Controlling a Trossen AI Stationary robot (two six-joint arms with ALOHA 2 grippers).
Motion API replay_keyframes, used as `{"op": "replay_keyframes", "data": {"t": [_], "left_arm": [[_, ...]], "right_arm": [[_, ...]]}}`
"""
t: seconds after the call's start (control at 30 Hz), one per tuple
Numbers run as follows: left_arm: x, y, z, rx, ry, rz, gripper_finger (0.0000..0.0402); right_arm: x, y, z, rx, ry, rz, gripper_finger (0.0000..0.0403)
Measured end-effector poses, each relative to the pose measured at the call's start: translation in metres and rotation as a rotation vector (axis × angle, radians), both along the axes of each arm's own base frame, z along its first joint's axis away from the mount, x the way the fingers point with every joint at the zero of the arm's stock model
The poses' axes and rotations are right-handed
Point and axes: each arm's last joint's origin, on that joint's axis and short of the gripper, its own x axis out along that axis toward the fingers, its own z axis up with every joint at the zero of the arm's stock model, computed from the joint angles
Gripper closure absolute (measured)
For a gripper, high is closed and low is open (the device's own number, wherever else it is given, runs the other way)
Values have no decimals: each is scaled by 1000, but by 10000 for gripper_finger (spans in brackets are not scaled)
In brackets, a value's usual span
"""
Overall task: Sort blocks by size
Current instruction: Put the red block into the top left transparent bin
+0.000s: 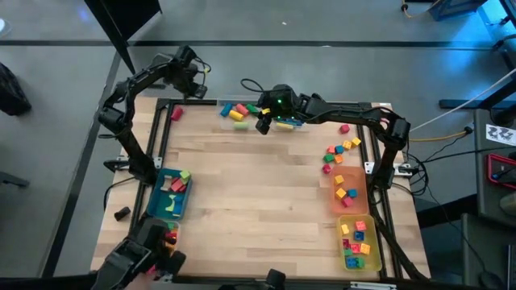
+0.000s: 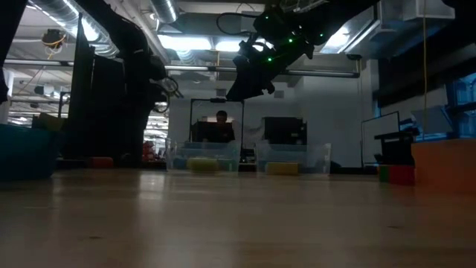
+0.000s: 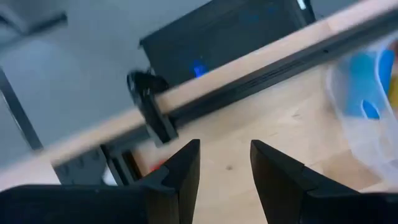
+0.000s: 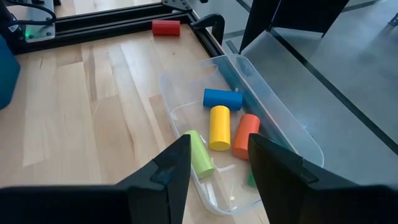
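My right gripper (image 1: 264, 122) (image 4: 219, 142) is open and empty, held above a clear bin (image 1: 251, 113) at the table's far edge. The bin holds blocks: a blue one (image 4: 222, 98), a yellow one (image 4: 219, 127), an orange one (image 4: 246, 135) and a green one (image 4: 198, 154). My left gripper (image 1: 196, 85) (image 3: 225, 146) is open and empty above the far left corner. A red block (image 1: 176, 113) (image 4: 166, 27) lies on the table there. Several loose blocks (image 1: 340, 153) lie on the table at the right side.
A blue bin (image 1: 171, 196) with blocks stands at the left edge. An orange bin (image 1: 348, 192) and a yellow bin (image 1: 358, 242) with blocks stand at the right. A dark metal frame (image 1: 266, 102) runs along the table's edges. Bare wood (image 1: 258, 185) fills the middle.
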Motion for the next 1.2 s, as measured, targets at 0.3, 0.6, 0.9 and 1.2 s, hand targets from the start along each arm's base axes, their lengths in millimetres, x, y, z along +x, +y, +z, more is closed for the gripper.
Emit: {"op": "replay_keyframes", "data": {"t": [0.3,0.6,0.9,1.2], "left_arm": [[-20,8,-16,-94,131,-173,270],[-12,10,-41,-189,243,-124,270],[-5,-4,-41,-261,362,-189,270],[-3,-3,-41,-247,355,-168,242]], "right_arm": [[0,0,-1,5,10,0,242],[-1,0,-2,10,17,-2,242],[-3,1,-5,26,53,-2,242],[-3,2,-6,28,58,0,242]]}}
